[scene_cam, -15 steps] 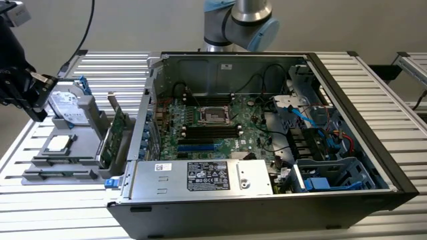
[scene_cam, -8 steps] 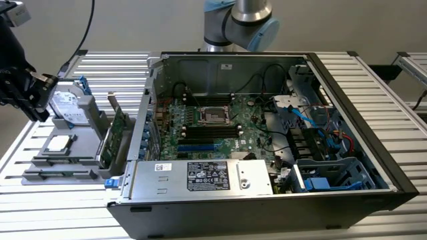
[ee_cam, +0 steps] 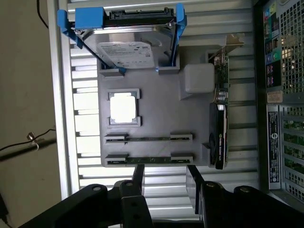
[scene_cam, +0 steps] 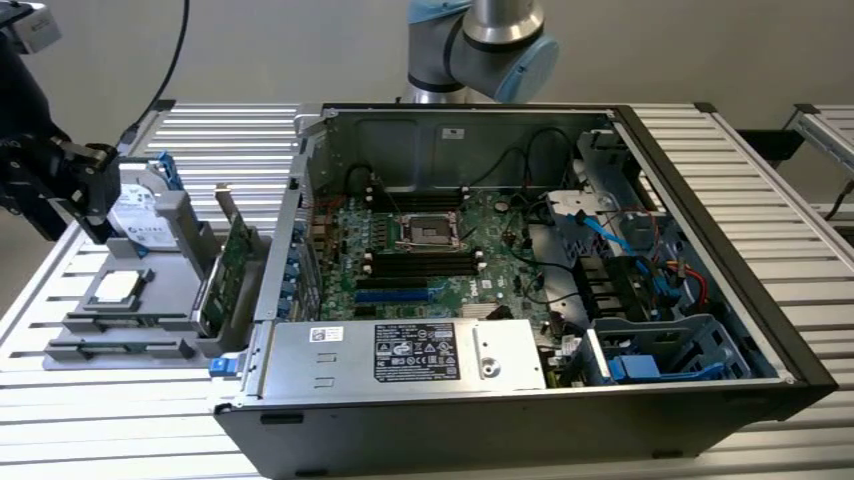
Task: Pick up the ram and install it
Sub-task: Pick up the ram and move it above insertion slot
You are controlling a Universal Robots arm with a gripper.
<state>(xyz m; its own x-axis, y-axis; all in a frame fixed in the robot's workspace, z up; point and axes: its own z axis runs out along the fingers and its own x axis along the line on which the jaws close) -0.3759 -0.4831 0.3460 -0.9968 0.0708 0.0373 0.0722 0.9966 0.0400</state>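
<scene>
Two ram sticks stand on edge in the slotted holders of a grey tray (ee_cam: 156, 90). They show as thin green strips, one (ee_cam: 148, 139) farther from the gripper and one (ee_cam: 148, 158) closer to it. In the exterior view the same holders (scene_cam: 118, 348) lie at the tray's near end, on the left. My gripper (ee_cam: 166, 183) hangs above the table just beyond the tray's ram end. Its two black fingers (ee_cam: 138, 176) are apart with nothing between them. It appears as a black assembly (scene_cam: 83, 205) at the exterior view's far left, by the ram end of the tray.
The tray also carries a silver hard drive in blue brackets (ee_cam: 128, 45), a square processor (ee_cam: 124, 107) and an upright green expansion card (ee_cam: 219, 128). The open computer case (scene_cam: 721, 260) sits to the exterior view's right, with black memory slots (scene_cam: 424, 265) on its motherboard.
</scene>
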